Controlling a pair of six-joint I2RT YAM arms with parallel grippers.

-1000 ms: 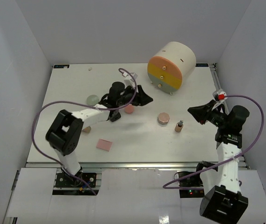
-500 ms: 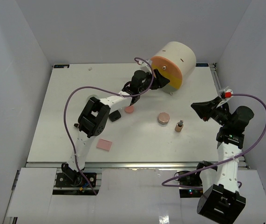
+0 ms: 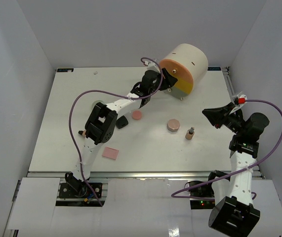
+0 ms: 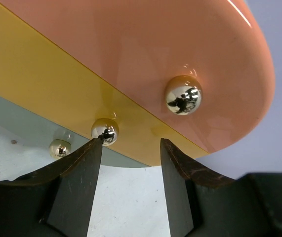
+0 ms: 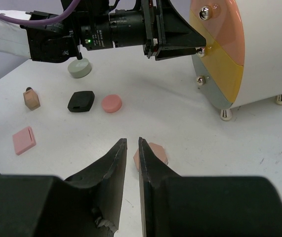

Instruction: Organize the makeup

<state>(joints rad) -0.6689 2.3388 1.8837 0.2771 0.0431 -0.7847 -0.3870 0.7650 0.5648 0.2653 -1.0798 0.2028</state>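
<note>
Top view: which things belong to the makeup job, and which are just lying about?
Job: pink compact, beige compact, black case, pink square, tan tube, tan block, grey-green jar.
Not makeup: drawer unit, with the left hand at its knobs; white speck at the back.

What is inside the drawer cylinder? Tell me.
Nothing inside the drawer cylinder shows. Its pink front, yellow front and grey front sit shut, covering any contents. The left pincer, open, is by the yellow front's knob.
</note>
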